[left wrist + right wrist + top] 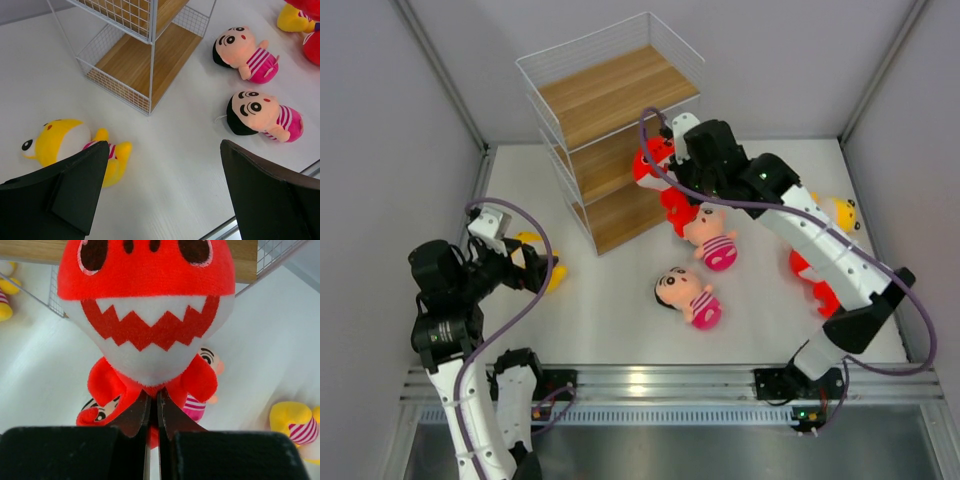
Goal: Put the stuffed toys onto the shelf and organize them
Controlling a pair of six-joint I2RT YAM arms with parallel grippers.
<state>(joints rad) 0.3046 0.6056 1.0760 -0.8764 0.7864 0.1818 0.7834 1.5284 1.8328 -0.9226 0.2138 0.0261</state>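
My right gripper (154, 401) is shut on the upper body of a red shark (145, 305), which hangs just in front of the shelf's (610, 95) middle board. From above, this right gripper (672, 165) and shark (652, 163) sit at the shelf's right side. Two boy dolls (712, 242) (686, 296) lie on the table below them. My left gripper (164, 150) is open and empty, above a yellow toy (60, 142) lying on its side. A second yellow toy (841, 212) and a second red shark (813, 280) lie at the right, partly under my right arm.
The shelf (145, 55) is a wire rack with wooden boards; its lowest tier opens toward the dolls (245, 50) (262, 115). Grey walls close in the white table (620, 320) on three sides. A metal rail (660, 380) runs along the near edge.
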